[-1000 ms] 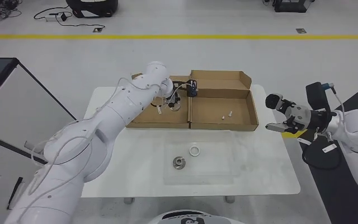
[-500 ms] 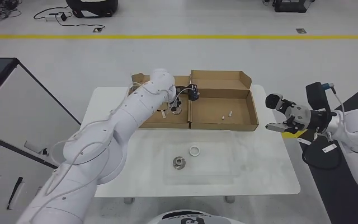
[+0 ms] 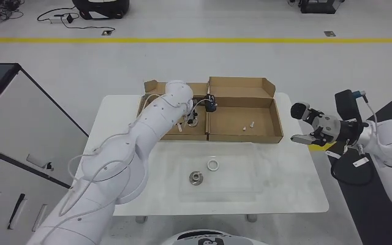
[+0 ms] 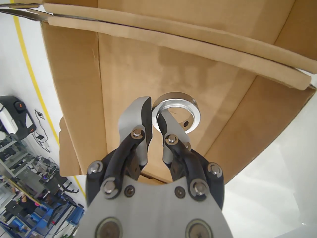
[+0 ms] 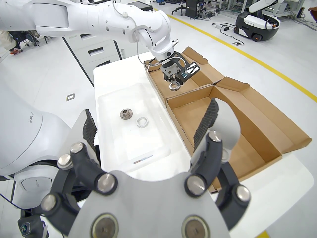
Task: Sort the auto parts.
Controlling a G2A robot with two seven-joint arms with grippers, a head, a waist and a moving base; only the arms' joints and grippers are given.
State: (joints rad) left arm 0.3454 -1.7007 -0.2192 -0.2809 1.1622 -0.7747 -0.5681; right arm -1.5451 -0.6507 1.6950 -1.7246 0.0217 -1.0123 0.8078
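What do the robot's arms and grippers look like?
The left arm is a chain of smooth, rounded white shells, with a thin white cable looping near its wrist. The left gripper and right gripper match: a grey metal plate with round bolts, black linkages, and two grey fingers with black ribbed pads.

Left arm swung in closer over the table [image 3: 288, 184], left gripper [image 4: 154, 117] with its pinched metal ring [image 4: 184, 104] eased slightly nearer inside the left cardboard box [image 4: 118, 70].
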